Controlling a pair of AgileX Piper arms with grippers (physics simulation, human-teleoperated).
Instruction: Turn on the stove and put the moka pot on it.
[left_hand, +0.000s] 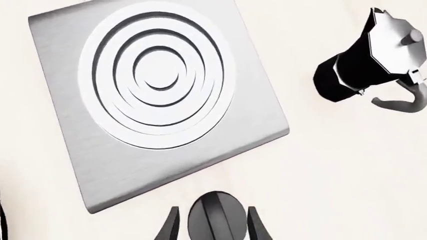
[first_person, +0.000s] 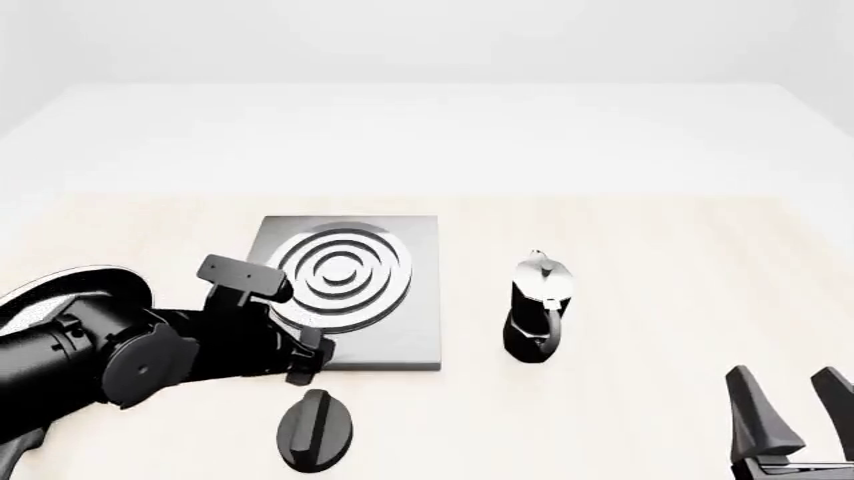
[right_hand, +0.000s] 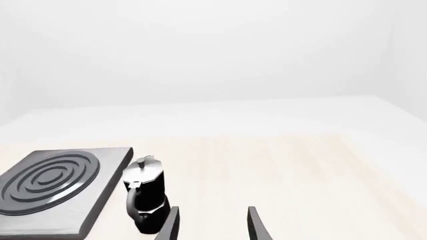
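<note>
The stove (first_person: 400, 345) is a flat dark-grey slab with silver-white rings, lying left of centre on the table; it also shows as the stove (left_hand: 100, 165) and the stove (right_hand: 110, 172). Its separate black ridged knob (first_person: 316, 430) lies in front of the slab. My left gripper (first_person: 307, 368) hangs open just above the knob (left_hand: 215, 222), one finger on each side with small gaps. The moka pot (first_person: 539, 305) stands upright to the right of the slab, black with a silver lid; the moka pot (left_hand: 363, 60) and the moka pot (right_hand: 145, 192) are the same one. My right gripper (first_person: 783, 385) is open and holds nothing, near the front right.
The pale wooden table (first_person: 667, 260) runs back to a white far edge. My left arm (first_person: 94, 355) covers the front left area. A thin dark curved edge (left_hand: 2, 220) shows at the border of the left wrist view; I cannot identify it.
</note>
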